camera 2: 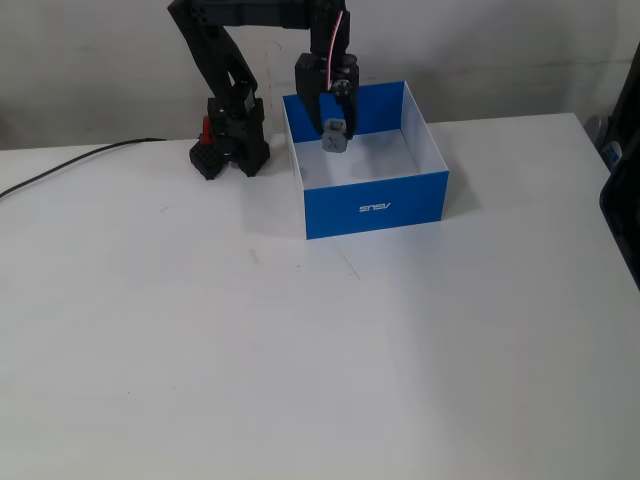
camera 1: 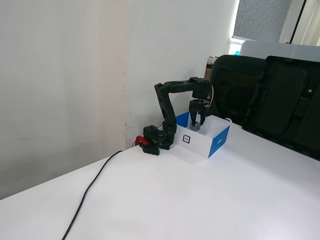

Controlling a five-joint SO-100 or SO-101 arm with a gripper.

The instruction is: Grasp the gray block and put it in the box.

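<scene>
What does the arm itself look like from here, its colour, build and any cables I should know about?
The arm is all black, built of slim angular links on a blocky black base with a red part beside it. A thin pink-red wire loops along the wrist. The gripper is black with two narrow fingers. A black cable trails from the base across the white table. No markings are legible.

Colours on the white table (camera 2: 300, 380): mostly black, blue, grey.
The box (camera 2: 375, 208) shows blue panels with white lettering, a white inside, and one white side (camera 1: 192, 141) bearing a black-and-white square mark. The block (camera 2: 333, 136) is grey. The arm (camera 2: 215, 60) is black, with a red part (camera 1: 139, 140) at its base; the cable (camera 1: 90, 192) is black.
</scene>
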